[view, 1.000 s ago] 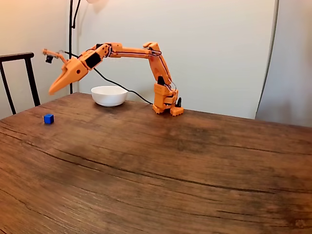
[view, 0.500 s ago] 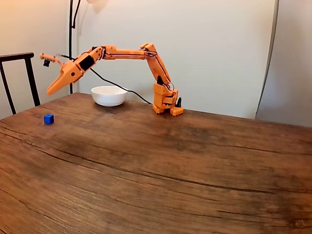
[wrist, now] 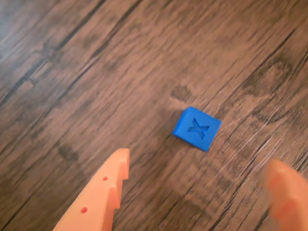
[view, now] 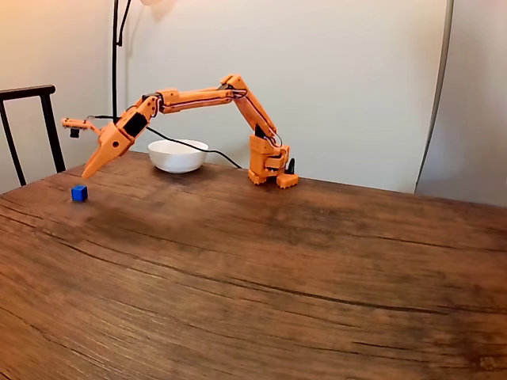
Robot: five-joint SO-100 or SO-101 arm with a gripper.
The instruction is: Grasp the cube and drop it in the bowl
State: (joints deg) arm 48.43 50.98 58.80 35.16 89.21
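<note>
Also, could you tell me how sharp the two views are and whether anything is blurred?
Wrist view: the cube is fairly sharp, while the pincer finger at right is smeared by blur. Fixed view: evenly lit and crisp, with the cube and bowl clear.

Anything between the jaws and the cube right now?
Nothing visible. The gripper hangs above the cube with its jaws apart, bare wooden table between them. The fixed view shows open space between gripper and cube.
</note>
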